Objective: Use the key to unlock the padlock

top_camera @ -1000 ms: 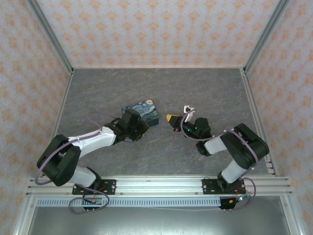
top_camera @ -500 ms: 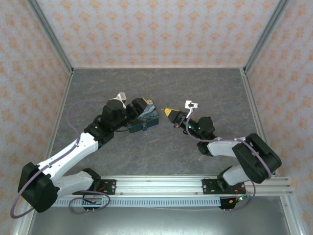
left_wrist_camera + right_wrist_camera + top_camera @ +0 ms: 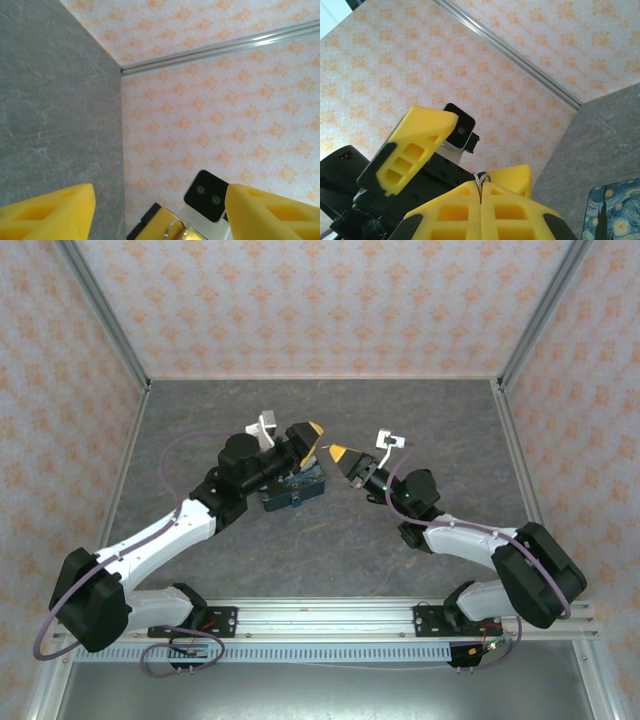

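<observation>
Two claws meet in mid-air above the grey table [image 3: 430,415]. The right claw [image 3: 481,194] is clenched tight, its yellow pads pressed flush. A thin silvery loop of metal, judged to be the key [image 3: 481,177] or its ring, pokes out at the very tips.

Directly opposite, tips near tips, the left claw [image 3: 308,438] stands released, its fingers spread wide with nothing between them. From its own wrist camera, the right claw's loaded tips sit just ahead of the gap. The Starry-Night box [image 3: 615,212] lies on the table below the left claw and down to one side of the right one.

The padlock is too small to pick out with confidence, and neither claw appears to have hold of it. On this evidence the task is at an early stage. The key is in hand and held aloft, but the lock has yet to be steadied and the key inserted and turned — the whole of the unlocking remains.
</observation>
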{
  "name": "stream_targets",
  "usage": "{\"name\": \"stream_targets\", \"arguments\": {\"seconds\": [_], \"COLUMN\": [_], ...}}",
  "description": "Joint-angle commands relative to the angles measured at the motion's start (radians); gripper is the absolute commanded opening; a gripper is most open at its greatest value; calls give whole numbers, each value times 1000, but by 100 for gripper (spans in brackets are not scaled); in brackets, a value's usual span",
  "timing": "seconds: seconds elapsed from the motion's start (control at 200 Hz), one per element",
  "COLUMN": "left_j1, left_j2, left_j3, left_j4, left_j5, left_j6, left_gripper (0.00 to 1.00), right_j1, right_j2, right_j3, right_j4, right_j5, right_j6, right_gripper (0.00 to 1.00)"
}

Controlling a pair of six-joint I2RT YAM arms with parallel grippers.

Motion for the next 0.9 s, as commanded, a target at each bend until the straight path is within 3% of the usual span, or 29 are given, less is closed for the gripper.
{"name": "stream_targets", "arguments": {"seconds": [0.0,0.24,0.711,0.826,0.896], "left_j1": [-17,-24,-27,-27,-27], "left_j2": [11,33,14,0,-10], "left_j3": [47,66,104,120,129], "left_j4": [78,88,-42,-102,-143], "left_j5": [29,37,17,7,2], "left_j6": [-6,-6,68,115,150], "left_gripper": [66,47,0,0,0], "right_j1": [7,11,13,13,13], "right_j2": [-2,30,32,24,13], "right_j3": [36,39,31,32,28], "right_j4": [6,15,2,-16,-30], "right_j5": [10,-6,-21,-26,-28], "right_j6": [23,38,41,38,23], "right_gripper": [0,0,0,3,10]}}
